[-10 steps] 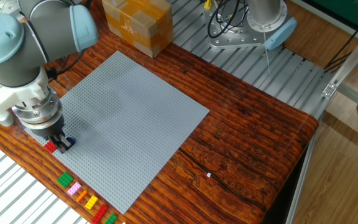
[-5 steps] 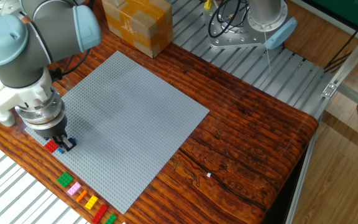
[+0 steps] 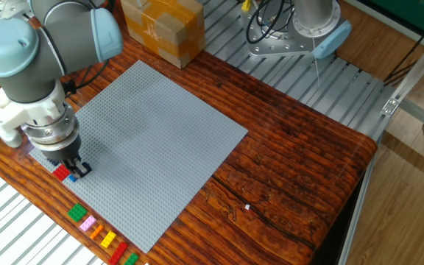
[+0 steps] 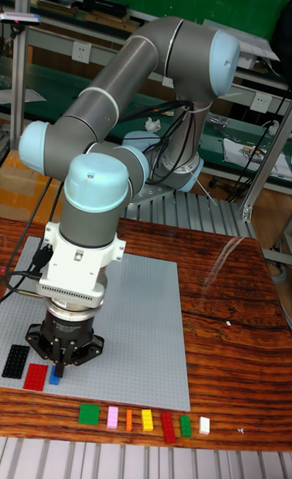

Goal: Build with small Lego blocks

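My gripper (image 3: 77, 169) (image 4: 59, 365) points straight down at the near-left corner of the grey baseplate (image 3: 153, 132) (image 4: 138, 325). Its fingers stand close together on a small blue Lego block (image 3: 73, 177) (image 4: 54, 379) that rests on the plate. A red block (image 3: 61, 173) (image 4: 35, 376) lies right beside the blue one. A black block (image 4: 15, 361) lies further left; in the fixed view the arm hides it. Loose blocks lie in a row on the wood in front of the plate: green (image 3: 76, 213) (image 4: 88, 415), pink (image 3: 87, 223) (image 4: 113, 417), orange (image 3: 96, 231), yellow (image 3: 108, 239) (image 4: 147, 420), red (image 3: 117, 252) (image 4: 167, 426), green (image 3: 130, 259) (image 4: 186, 425).
A brown cardboard box (image 3: 162, 29) stands behind the baseplate's far corner. The arm's base (image 3: 300, 29) is bolted to the metal strip at the back. A small white piece (image 4: 204, 425) ends the loose row. Bare wood (image 3: 293, 184) stretches to the right of the plate.
The arm has shifted slightly to the right in the picture. The fingertips stay at the blue block beside the red one.
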Motion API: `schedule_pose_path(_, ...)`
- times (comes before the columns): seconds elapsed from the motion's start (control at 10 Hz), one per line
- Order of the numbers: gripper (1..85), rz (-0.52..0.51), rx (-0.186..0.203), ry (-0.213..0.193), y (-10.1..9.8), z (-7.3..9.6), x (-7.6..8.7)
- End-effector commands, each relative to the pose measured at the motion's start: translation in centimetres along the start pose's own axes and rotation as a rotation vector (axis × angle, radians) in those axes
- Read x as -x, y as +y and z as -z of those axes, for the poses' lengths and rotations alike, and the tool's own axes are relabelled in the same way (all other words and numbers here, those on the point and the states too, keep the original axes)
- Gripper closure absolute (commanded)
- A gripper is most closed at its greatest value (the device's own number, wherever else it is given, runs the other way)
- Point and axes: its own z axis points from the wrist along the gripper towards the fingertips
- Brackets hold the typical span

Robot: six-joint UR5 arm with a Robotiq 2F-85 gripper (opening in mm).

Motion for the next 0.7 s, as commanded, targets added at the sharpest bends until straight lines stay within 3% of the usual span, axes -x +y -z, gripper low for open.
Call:
schedule_pose_path(0.0, 84.7, 0.000, 0.006, 0.025, -0.6, 0.9, -0.7)
schedule_pose_path(0.2, 84.7, -0.024, -0.011, 0.071, -0.6, 2.4, -1.2)
schedule_pose_path(0.3, 84.7, -0.059, -0.022, 0.073, 0.1, 3.2, -0.4)
schedule_pose_path(0.4, 84.7, -0.062, -0.029, 0.099, 0.2, 3.3, -1.0)
schedule_pose_path(0.5, 84.7, -0.070, -0.025, 0.095, 0.4, 3.3, -0.6)
schedule_pose_path(0.6, 84.7, -0.066, -0.049, 0.096, -0.5, 3.4, -0.3)
